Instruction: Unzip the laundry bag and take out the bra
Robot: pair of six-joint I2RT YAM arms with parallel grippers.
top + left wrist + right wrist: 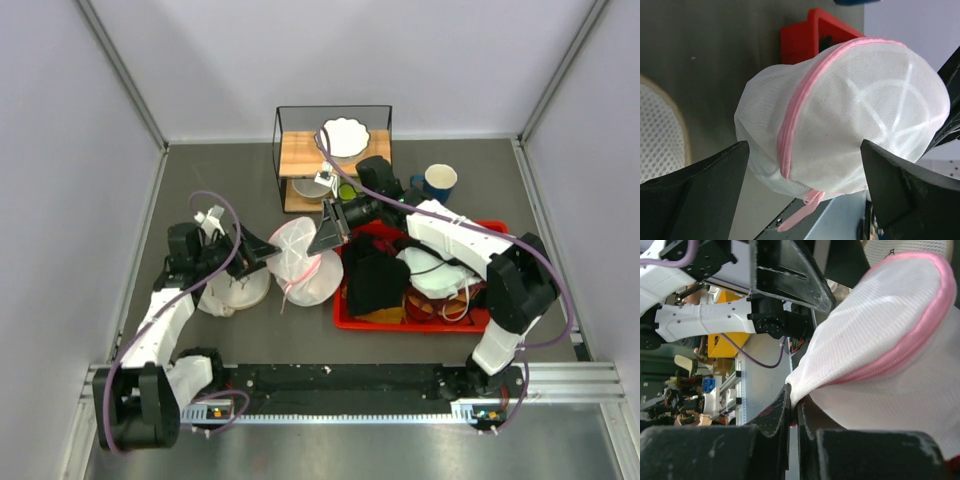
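The laundry bag (302,262), a white mesh dome with a pink zipper band (794,112), is lifted off the table between my two grippers. My right gripper (794,396) is shut on a fold of the bag's mesh (875,325) just below the pink band (912,347); in the top view it (326,234) meets the bag's right side. My left gripper (802,192) is open, its fingers (715,175) wide apart on either side of the bag's lower end, where the pink zipper pull (810,206) hangs. In the top view it (264,252) is at the bag's left. The bra is hidden.
A white mesh round piece (236,290) with a beige rim lies left of the bag. A red tray (344,316) with dark and white garments sits to the right. At the back stand a wire shelf (300,152) holding a white plate (345,137) and, right of the shelf, a blue mug (437,182).
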